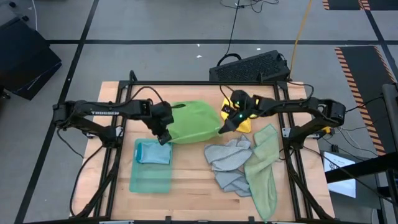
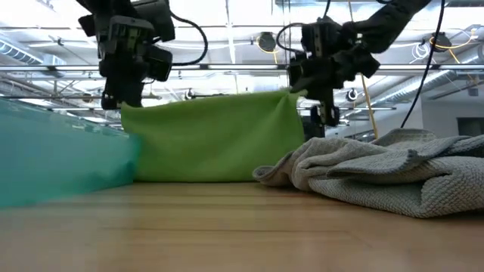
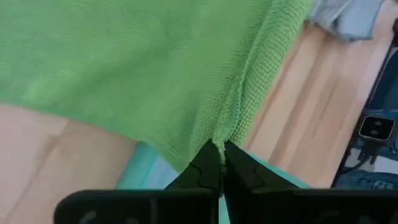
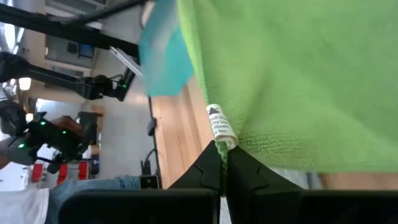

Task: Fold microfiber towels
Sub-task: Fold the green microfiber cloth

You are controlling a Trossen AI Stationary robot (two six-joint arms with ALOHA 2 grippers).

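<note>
Spanning the wooden table [image 1: 186, 180]: a bright green towel [image 1: 194, 122], lifted at table centre and stretched between two arms. Clamped on its corner at nine o'clock by the left gripper [image 1: 164, 135], fingers pinched together on the hem. Gripped at three o'clock by the right gripper [image 1: 224, 128], closed on the corner bearing a small white care label [image 4: 219, 127], print too small to read. Heaped at four o'clock: pale sage towel [image 1: 263, 168], grey towel [image 1: 229, 163]. Folded at seven o'clock: teal towel [image 1: 152, 176], light blue towel [image 1: 154, 152] on top. Tucked at two o'clock: yellow towel [image 1: 242, 126]. Lettered "TROSSEN" on the left arm [image 1: 106, 112].
</note>
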